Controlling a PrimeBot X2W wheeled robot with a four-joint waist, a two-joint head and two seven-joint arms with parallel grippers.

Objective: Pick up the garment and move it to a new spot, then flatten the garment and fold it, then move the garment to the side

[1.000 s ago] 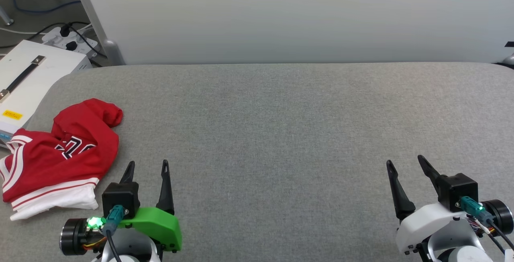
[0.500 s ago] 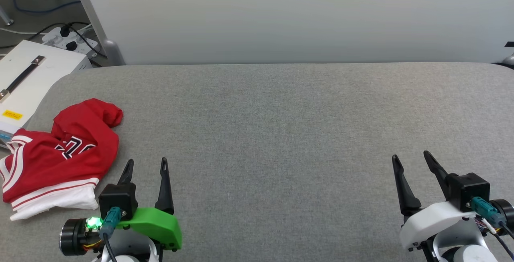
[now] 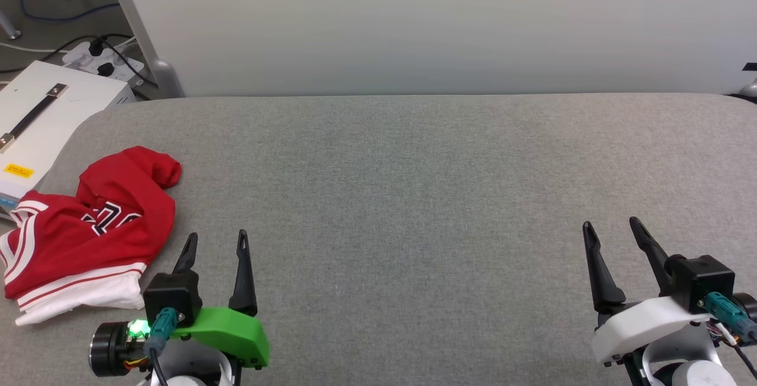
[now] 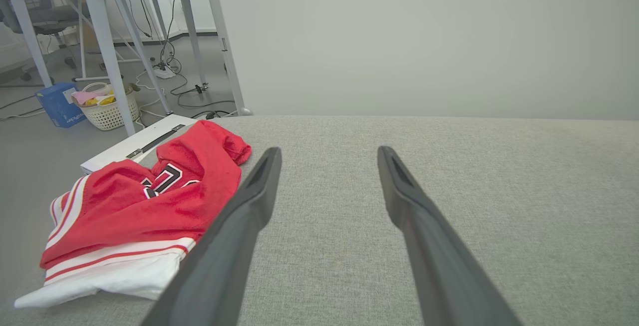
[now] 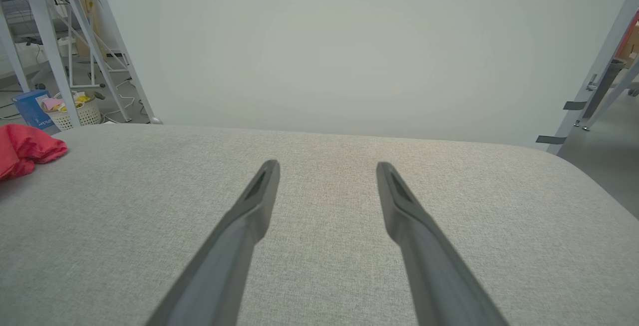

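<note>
The garment (image 3: pixel 89 226) lies crumpled at the left edge of the grey padded table (image 3: pixel 414 185): red cloth, white striped trim and part of a black print showing. In the left wrist view the garment (image 4: pixel 135 206) sits left of the fingers. My left gripper (image 3: pixel 216 238) stands open just right of the garment, a short gap away, with nothing between its fingers. My right gripper (image 3: pixel 610 224) is open and empty at the table's near right. A red corner of the garment (image 5: pixel 25 149) shows at the left edge of the right wrist view.
A white case with a black handle (image 3: pixel 41 120) stands off the table's left edge, with a power strip and cables (image 3: pixel 103 55) behind it. A pale wall panel (image 3: pixel 414 25) rises behind the table. A laundry basket (image 4: pixel 107 109) sits on the floor.
My right gripper has drifted to the right and slightly up the head view. My left gripper has barely moved. The garment lies as before.
</note>
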